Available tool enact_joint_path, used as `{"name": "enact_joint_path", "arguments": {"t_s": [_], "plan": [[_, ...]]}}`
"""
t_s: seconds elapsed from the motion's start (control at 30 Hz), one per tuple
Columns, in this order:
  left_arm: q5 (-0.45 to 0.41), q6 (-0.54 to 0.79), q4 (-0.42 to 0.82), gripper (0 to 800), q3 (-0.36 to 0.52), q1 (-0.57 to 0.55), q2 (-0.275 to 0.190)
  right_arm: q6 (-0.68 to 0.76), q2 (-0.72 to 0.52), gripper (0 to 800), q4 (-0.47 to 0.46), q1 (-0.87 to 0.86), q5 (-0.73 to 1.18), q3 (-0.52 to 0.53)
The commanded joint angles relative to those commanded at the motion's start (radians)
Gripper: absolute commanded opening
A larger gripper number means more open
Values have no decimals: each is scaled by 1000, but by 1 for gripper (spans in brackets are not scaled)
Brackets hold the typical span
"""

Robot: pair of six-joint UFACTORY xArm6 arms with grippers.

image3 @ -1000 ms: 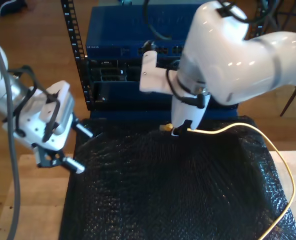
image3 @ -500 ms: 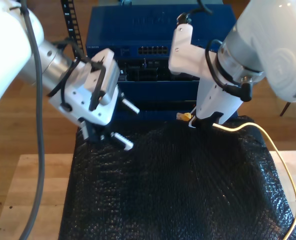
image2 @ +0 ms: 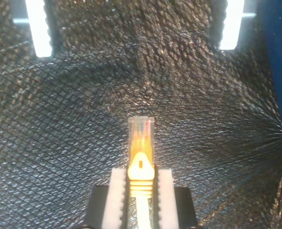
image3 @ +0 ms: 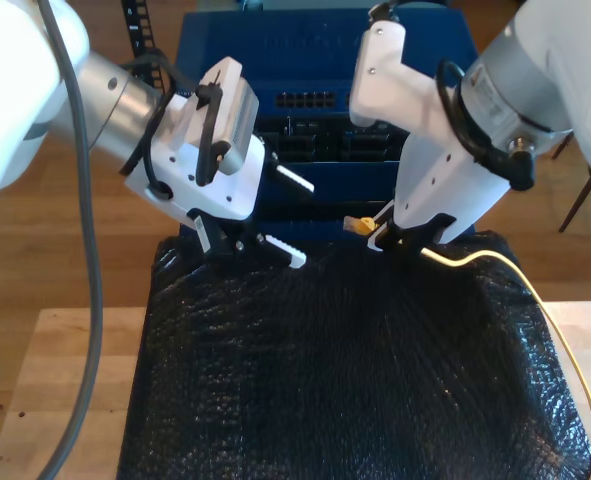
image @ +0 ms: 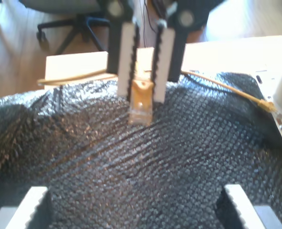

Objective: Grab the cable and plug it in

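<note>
Clamping the cable [image3: 465, 258] at its yellow boot with my second gripper [image2: 141, 174], with the clear plug [image2: 141, 136] jutting out past the pads, straight and in line with the jaws. Counting the grab as done on that showing.

Hovering over the black mat [image3: 325, 380] at the exterior view's right, near the front of the blue rack [image3: 275, 45], with the plug tip aimed toward the exterior view's left and apart from the rack face. Trailing the rest of the cord back across the mat and down toward the exterior view's right edge, slack and unsnagged as far as can be seen.

Holding my first gripper [image3: 288, 216] spread wide with nothing between its fingers, at the exterior view's left, facing the plug across the mat.

Not yet plugged in; no socket touched. Roughly halfway, at a guess. Left to do, by judgement:
- choosing a socket among the dark ports [image3: 310, 100] on the rack front
- squaring the plug to it
- pushing home until seated

Cannot tell which port is meant, nor which way the latch tab faces.
</note>
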Motion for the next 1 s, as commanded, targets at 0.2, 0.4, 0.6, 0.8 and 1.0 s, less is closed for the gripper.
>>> {"name": "enact_joint_path", "arguments": {"t_s": [0.2, 0.4, 0.6, 0.8, 1.0], "plan": [[5, 0, -48, 799, 2, 0, 9, -6, -6, 4, 29, -3, 6, -6], [23, 2, -63, 799, 0, 0, 11, -8, -6, 4, 48, -3, 6, -6], [68, 5, -84, 797, 0, 2, 11, -18, -6, 4, 55, -6, 6, -8], [84, 5, -86, 793, 5, 2, 11, -20, -6, 3, 68, -6, 6, -8], [101, 15, -86, 787, 6, 2, 9, -20, -5, 4, 77, -20, 6, -17]]}}
